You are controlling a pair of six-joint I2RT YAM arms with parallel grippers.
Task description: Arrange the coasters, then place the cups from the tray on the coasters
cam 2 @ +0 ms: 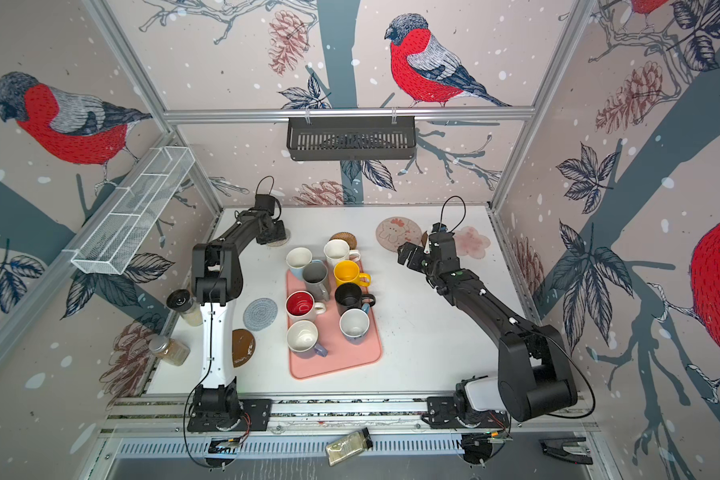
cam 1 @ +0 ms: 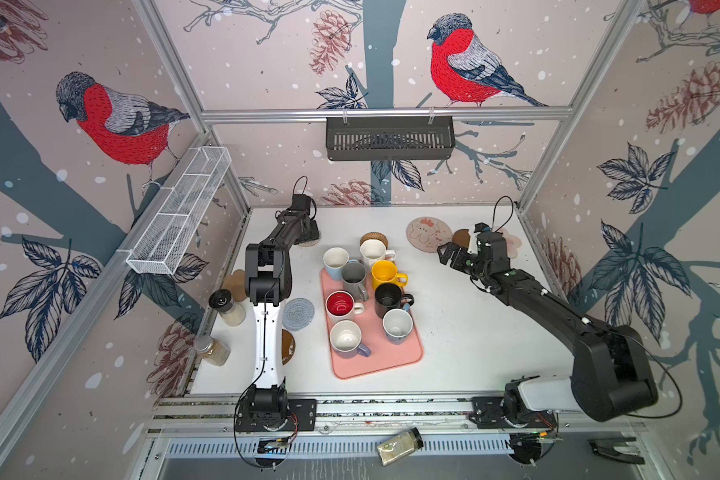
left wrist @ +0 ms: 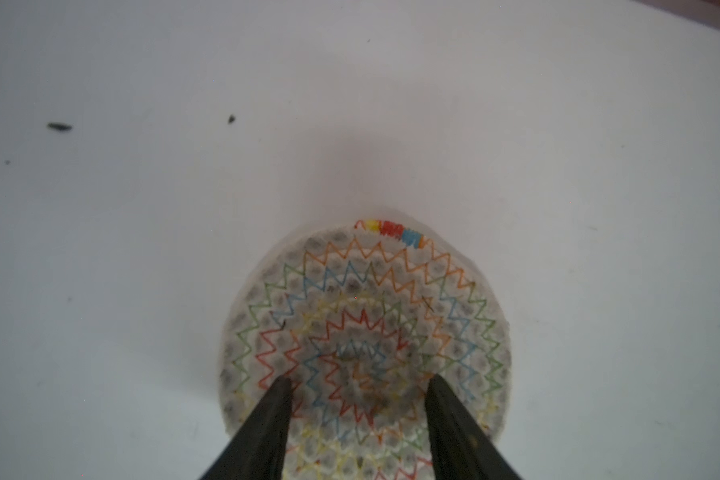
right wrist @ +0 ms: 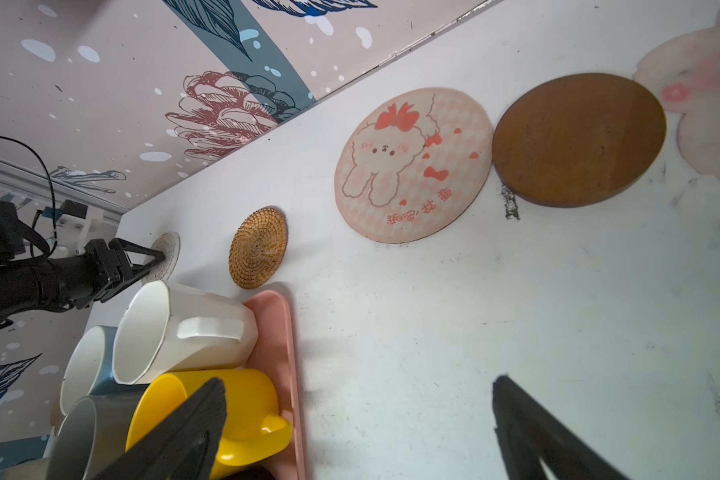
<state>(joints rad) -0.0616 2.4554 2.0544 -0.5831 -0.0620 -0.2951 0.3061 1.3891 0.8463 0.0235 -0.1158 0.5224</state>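
My left gripper (left wrist: 359, 377) is half open at the back left, its two fingertips set apart on top of the cream woven coaster (left wrist: 366, 299), which lies flat on the table (cam 1: 313, 242). Open and empty, my right gripper (right wrist: 359, 379) hovers right of the tray (cam 1: 391, 359), near the yellow cup (right wrist: 229, 395). The tray carries several cups, among them grey (cam 1: 354, 276), black (cam 1: 388, 297) and red-inside (cam 1: 339, 304). The rattan (cam 1: 374, 237), pink cartoon (cam 1: 428, 233), dark brown (right wrist: 578, 137) and pink flower (cam 2: 472, 241) coasters lie along the back. A blue-grey coaster (cam 1: 298, 313) lies left of the tray.
Two upright spice jars (cam 1: 227, 307) (cam 1: 212, 350) and a tan paw coaster (cam 1: 235, 284) sit at the left edge. Another brown disc (cam 2: 242, 347) lies partly under the left arm. A jar (cam 1: 400, 445) lies on the front rail. A black basket (cam 1: 389, 139) hangs on the back wall.
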